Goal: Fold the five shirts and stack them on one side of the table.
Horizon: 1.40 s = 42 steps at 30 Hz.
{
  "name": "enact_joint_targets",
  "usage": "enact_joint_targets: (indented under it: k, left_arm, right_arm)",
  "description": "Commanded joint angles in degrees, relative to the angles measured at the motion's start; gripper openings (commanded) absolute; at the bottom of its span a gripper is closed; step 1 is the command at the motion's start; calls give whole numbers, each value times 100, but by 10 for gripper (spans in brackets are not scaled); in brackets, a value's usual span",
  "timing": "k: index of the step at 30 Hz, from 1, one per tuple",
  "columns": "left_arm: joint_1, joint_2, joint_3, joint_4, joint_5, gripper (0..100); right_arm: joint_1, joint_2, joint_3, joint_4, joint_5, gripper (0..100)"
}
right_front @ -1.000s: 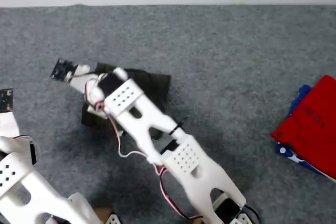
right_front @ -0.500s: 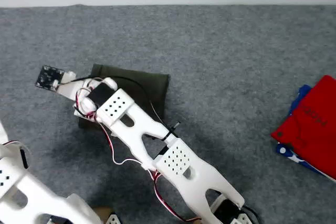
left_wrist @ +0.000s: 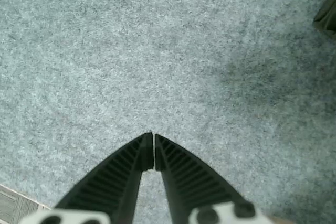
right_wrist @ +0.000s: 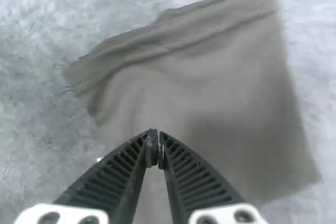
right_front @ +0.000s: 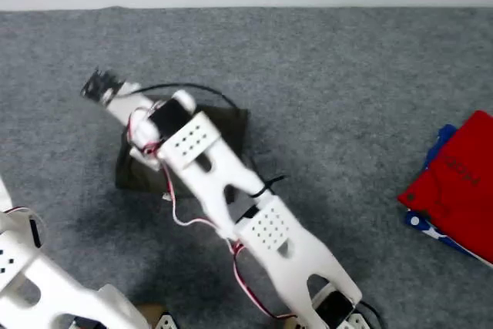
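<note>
A folded olive shirt point(right_front: 229, 130) lies left of the middle of the grey table, partly under my right arm point(right_front: 231, 190). In the right wrist view the olive shirt point(right_wrist: 210, 87) lies flat below my right gripper point(right_wrist: 154, 149), whose fingers are shut with nothing between them, over the shirt's near part. A red folded shirt point(right_front: 461, 179) lies on a blue patterned one point(right_front: 428, 225) at the right edge. My left gripper point(left_wrist: 153, 151) is shut over bare grey felt, with a corner of the olive shirt point(left_wrist: 328, 17) off to one side.
My left arm point(right_front: 31, 275) stands at the front left corner. A white wall runs along the table's far edge point(right_front: 246, 8). The table's edge and wooden floor point(left_wrist: 9, 202) show close beside the left gripper. Open felt point(right_front: 347, 90) stretches between the olive shirt and the red stack.
My right arm's wrist swung out to the left past the olive shirt's edge, then came back up over the shirt. The left arm drew back toward the front left corner.
</note>
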Motion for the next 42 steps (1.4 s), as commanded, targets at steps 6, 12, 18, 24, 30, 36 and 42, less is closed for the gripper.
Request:
enact_joint_targets:
  k: [6, 12, 18, 24, 30, 36, 42]
  left_arm:
    - [141, -114, -40, -88, -88, 20]
    - [158, -114, -31, -105, -79, 20]
    - [158, -114, -31, -114, -79, 20]
    - [141, -114, -31, -114, -88, 20]
    - [141, -114, -31, -114, -88, 20]
    - [123, -114, -31, -114, -88, 19]
    - [123, -114, -31, -114, -88, 19]
  right_arm:
    - [787, -2527, 3015, 224, -1960, 116]
    - [822, -2826, 4211, 171, -3253, 365]
    - [716, -2202, 4229, -514, -3525, 380]
    - [716, -1385, 4229, -1182, -3648, 379]
    - [708, -681, 4229, -1657, -3895, 373]
    - [752, -391, 4229, -1534, -3851, 127]
    - [998, -391, 4009, -760, -3560, 12]
